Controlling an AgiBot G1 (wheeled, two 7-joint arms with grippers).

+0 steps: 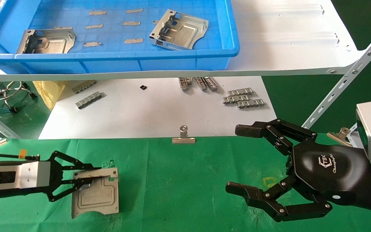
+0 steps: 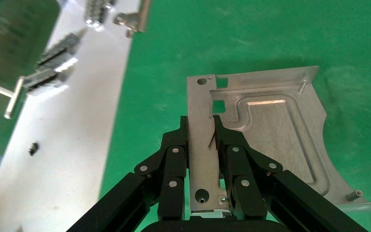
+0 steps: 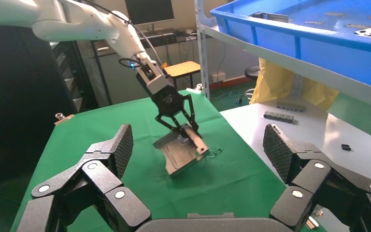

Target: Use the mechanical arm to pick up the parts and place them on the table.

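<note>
Green cloth covers the desk [image 1: 185,187], and on its left part the left tool [image 1: 87,175] has its two black linkage fingers [image 2: 176,159] clamped on one rim of a silver bracket [image 1: 97,193]. The left wrist view shows the fingers pinching the flat flange from both sides, near the square cutouts, with the bracket's curved edge on the far side. In the right wrist view the bracket [image 3: 181,154] sits tilted — its lower edge is on the cloth while the held edge is raised.

On the right, the right tool [image 1: 237,158] is a black hand with a glossy shell and a white logo, hovering above the cloth with its jointed fingers [image 1: 262,130] spread wide and nothing between them. It is well apart from the held bracket.

Above and behind, a white shelf board [image 1: 288,54] carries a blue tray [image 1: 140,61]. Two more brackets lie in it, one at the left [image 1: 48,40] and one toward the right [image 1: 179,30], with small flat slivers [image 1: 133,41] between them. Below the shelf a white sheet [image 1: 153,112] holds several grey toothed strips [image 1: 243,98], and a metal binder clip [image 1: 183,137] grips its near edge where it meets the cloth.
</note>
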